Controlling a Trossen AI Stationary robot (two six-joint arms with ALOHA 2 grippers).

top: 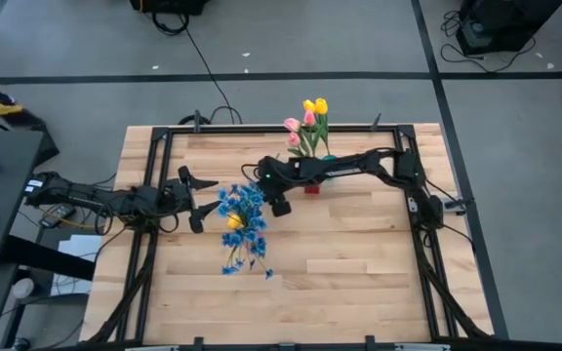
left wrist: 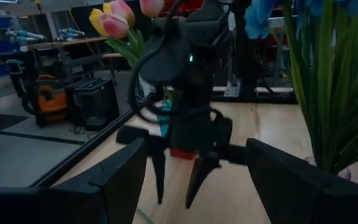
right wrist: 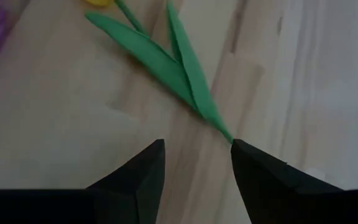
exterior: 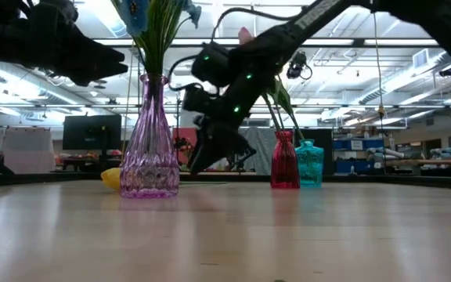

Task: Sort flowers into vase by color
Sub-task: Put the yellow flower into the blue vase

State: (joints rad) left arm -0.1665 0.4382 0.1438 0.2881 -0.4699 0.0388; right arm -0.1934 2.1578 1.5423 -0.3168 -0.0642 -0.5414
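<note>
Wooden table [top: 359, 273] (pale planks), grey floor [top: 66, 49], cables [top: 203, 58] around.

I see a grey floor [top: 310, 39] crossed by dark tape lines and black cables. Beyond the wooden table [exterior: 225, 235], ceiling strip lights [exterior: 437, 98] glow over cluttered workbenches [exterior: 382, 164] and a dark monitor [exterior: 92, 131].

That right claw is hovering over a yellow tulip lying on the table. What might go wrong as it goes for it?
1. The right tool stands open above the thin stem tip of the yellow tulip; the stem might slip out sideways as it closes.
2. The purple vase with blue flowers stands close beside the tulip; the arm could perhaps knock it over.
3. The left tool waits open near that vase, so the arms might collide.
</note>
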